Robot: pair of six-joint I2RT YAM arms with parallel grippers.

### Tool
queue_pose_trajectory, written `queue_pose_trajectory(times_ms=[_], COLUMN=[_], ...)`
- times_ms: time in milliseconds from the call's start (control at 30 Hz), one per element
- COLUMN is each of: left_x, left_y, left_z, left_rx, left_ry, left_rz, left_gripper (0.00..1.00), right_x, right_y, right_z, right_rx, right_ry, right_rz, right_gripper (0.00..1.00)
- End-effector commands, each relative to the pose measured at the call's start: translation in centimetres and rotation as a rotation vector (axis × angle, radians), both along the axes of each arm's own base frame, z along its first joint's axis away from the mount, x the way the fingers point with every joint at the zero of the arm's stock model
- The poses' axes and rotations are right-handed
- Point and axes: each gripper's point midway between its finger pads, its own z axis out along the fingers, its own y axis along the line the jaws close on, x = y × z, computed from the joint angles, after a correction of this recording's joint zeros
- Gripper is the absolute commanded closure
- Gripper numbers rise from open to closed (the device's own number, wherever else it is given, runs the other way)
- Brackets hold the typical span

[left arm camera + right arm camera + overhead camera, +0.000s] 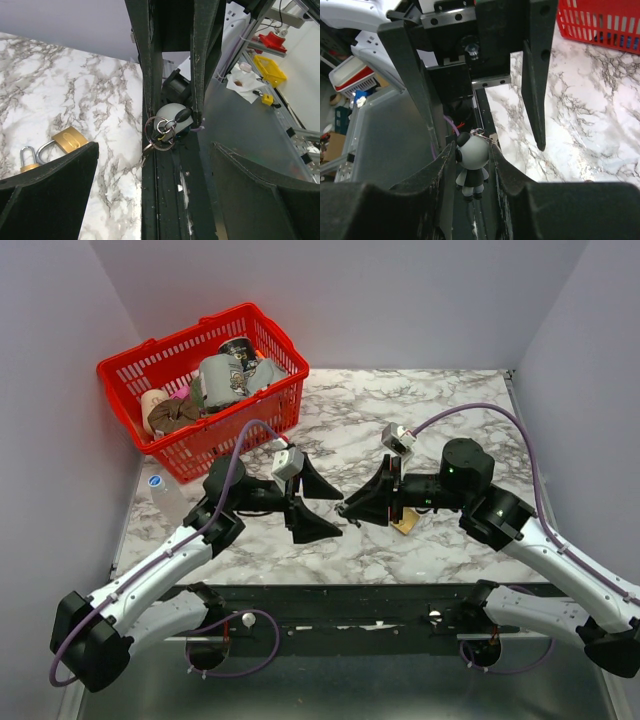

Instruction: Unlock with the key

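Note:
My right gripper (352,508) (472,150) is shut on a small panda figure (472,157) held in the air over the table's front edge. A metal ring (160,132) hangs from the figure, and the key (145,156) dangles from it, its head hard to make out. Facing it from the left, my left gripper (336,512) (154,146) stands wide open with nothing between its fingers, level with the ring. A brass padlock (70,140) and a smaller one (27,161) lie on the marble; a padlock (405,523) shows under the right gripper.
A red basket (200,390) filled with several objects stands at the back left. A plastic bottle (160,490) stands beside it near the left wall. A black rail (350,605) runs along the table's front edge, below both grippers.

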Motion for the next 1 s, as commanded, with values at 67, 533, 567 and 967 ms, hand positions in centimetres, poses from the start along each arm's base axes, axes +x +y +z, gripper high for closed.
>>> queue_pose_trajectory(times_ms=[67,533,567,967], left_x=[-0.9,-0.5,-0.5,-0.3], left_y=[-0.4,-0.9,-0.9,-0.2], left_z=[0.6,-0.3,-0.2,-3.9], left_rx=[-0.028,0.013,0.014,0.191], left_ry=[-0.022,0.015,0.013,0.019], left_rz=[-0.043,-0.030,-0.029,0.001], left_gripper=[0.11,0.93,0.96,1.00], right_x=[-0.8,0.0,0.1,3.4], right_y=[0.0,-0.9,-0.9,-3.8], right_z=[2.0,1.5,1.4,-4.1], right_rx=[0.057,0.055,0.053,-0.196], right_ry=[-0.013,-0.017,-0.015,-0.009], right_rz=[0.044,-0.008,-0.011,-0.203], right_gripper=[0.99,0.99,0.99,0.89])
